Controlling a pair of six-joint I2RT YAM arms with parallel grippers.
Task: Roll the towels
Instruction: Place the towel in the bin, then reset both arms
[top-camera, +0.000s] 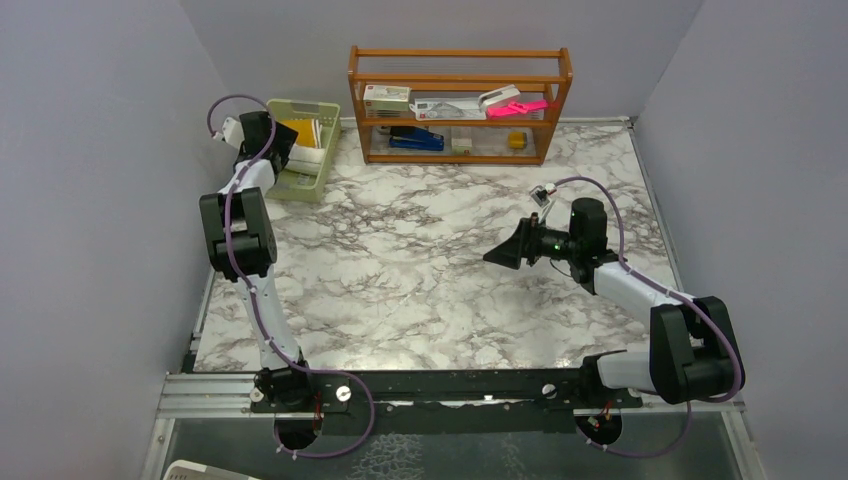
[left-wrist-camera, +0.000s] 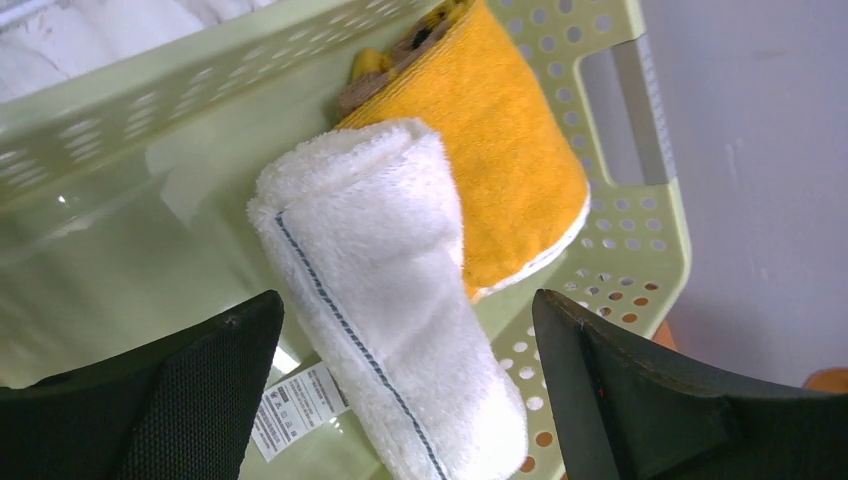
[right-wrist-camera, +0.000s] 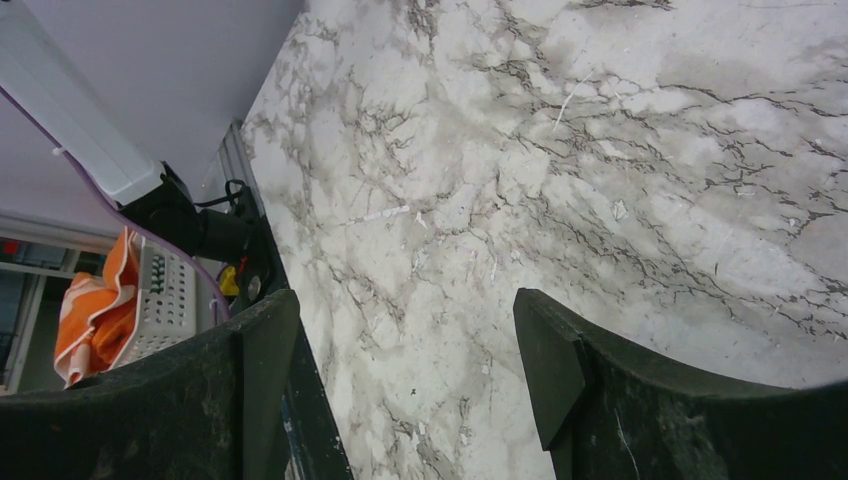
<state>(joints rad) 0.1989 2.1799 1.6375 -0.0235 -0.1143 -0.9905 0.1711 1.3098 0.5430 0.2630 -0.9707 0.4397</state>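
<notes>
Both towels lie rolled in the green basket (left-wrist-camera: 120, 110) at the table's far left. The cream-white towel (left-wrist-camera: 380, 290) has a grey stitched line, and it leans against the mustard-yellow towel (left-wrist-camera: 500, 150), whose roll end shows brown. From above, the white towel (top-camera: 312, 155) and the yellow towel (top-camera: 302, 130) show inside the basket (top-camera: 300, 190). My left gripper (left-wrist-camera: 407, 300) hangs open over the white roll, a finger on each side and apart from it; from above it (top-camera: 285, 150) is over the basket. My right gripper (top-camera: 495, 257) is open above bare marble (right-wrist-camera: 405, 300), holding nothing.
A wooden shelf (top-camera: 460, 105) with stationery stands at the back centre. Grey walls close in the left, right and back. Beyond the table's front edge, an orange cloth (right-wrist-camera: 95, 310) lies in a white perforated basket.
</notes>
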